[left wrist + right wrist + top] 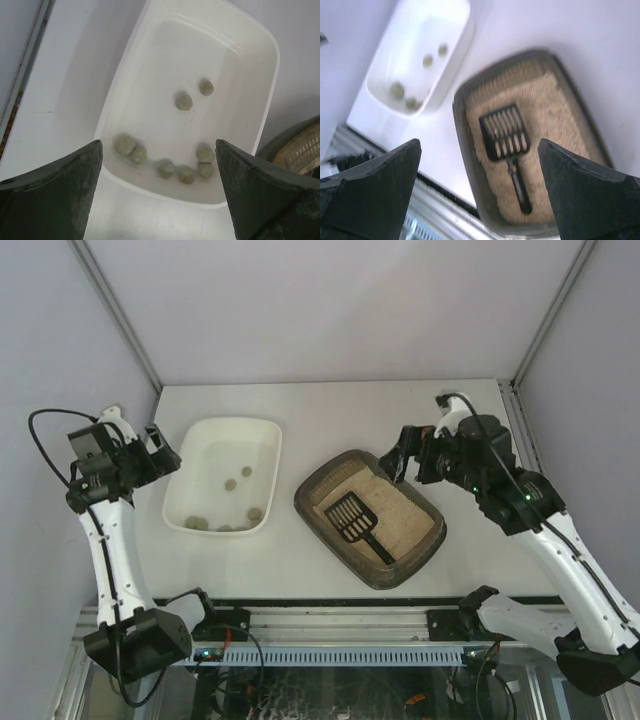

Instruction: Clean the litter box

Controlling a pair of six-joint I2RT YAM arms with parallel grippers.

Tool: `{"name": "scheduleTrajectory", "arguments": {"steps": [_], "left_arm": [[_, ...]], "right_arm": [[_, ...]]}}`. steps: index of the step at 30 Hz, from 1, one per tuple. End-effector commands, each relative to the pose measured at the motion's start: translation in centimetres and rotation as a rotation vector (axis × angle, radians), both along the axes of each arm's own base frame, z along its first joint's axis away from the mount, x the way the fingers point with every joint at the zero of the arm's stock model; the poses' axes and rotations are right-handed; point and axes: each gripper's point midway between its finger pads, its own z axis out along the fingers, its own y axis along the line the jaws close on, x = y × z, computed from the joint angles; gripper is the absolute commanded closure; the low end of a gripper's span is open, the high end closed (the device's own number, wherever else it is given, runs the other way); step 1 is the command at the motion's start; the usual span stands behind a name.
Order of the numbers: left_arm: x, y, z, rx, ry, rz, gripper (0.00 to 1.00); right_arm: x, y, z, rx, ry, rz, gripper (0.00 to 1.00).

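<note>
White-walled enclosure, pale worktop (330, 410): your two trays sit side by side, so a loaded scoop would have only a short trip. The litter box (308, 512) lies angled at centre-right, just right of the white tray (215, 455). The black scoop (355, 520) rests flat on its sand, handle pointing near-right, and nothing grips it. Your right fingers (395, 460) hang above the box's far end, spread wide and empty, apart from the scoop. Your left fingers (165, 452) wait equally wide beside the white tray's left rim, also holding nothing. Greenish lumps (231, 484) lie gathered on the white tray's floor. The sand appears largely free of them, though the blurred wrist view leaves that uncertain. By this layout, the sifting looks close to done.
</note>
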Motion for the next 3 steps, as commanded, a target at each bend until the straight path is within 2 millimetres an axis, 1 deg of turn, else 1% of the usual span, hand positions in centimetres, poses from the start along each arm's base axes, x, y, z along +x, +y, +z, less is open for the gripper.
{"name": "scheduleTrajectory", "arguments": {"steps": [1, 3], "left_arm": [[0.1, -0.3, 4.4, 0.105, -0.094, 0.008, 0.02], [-0.6, -0.6, 5.3, 0.196, -0.110, -0.007, 0.01]], "right_arm": [[3.3, -2.0, 8.1, 0.104, -0.287, -0.208, 0.00], [4.1, -3.6, 9.1, 0.082, -0.338, -0.341, 0.00]]}}
